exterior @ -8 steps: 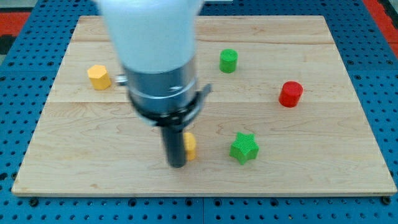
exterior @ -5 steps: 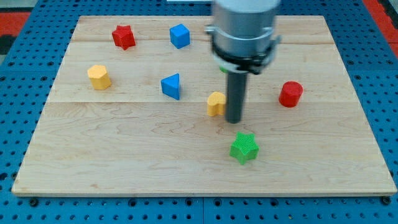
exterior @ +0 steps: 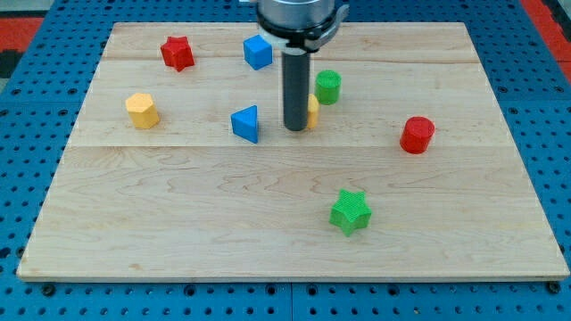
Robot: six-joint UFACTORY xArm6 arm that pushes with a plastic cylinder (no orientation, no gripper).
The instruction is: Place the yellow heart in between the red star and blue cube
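The yellow heart (exterior: 313, 111) sits near the board's middle top, mostly hidden behind my rod. My tip (exterior: 294, 128) rests on the board just left of the heart, touching it. The red star (exterior: 177, 52) lies at the top left. The blue cube (exterior: 258, 51) lies to the star's right, up and left of my tip. The gap between star and cube holds nothing.
A blue triangle block (exterior: 246, 123) lies just left of my tip. A green cylinder (exterior: 327, 86) stands right behind the heart. A yellow hexagon block (exterior: 142, 110) is at the left, a red cylinder (exterior: 417, 134) at the right, a green star (exterior: 350, 210) at the lower right.
My rod has moved from the lower middle to the right, then up and left. The yellow heart has been pushed up the board, now next to the green cylinder.
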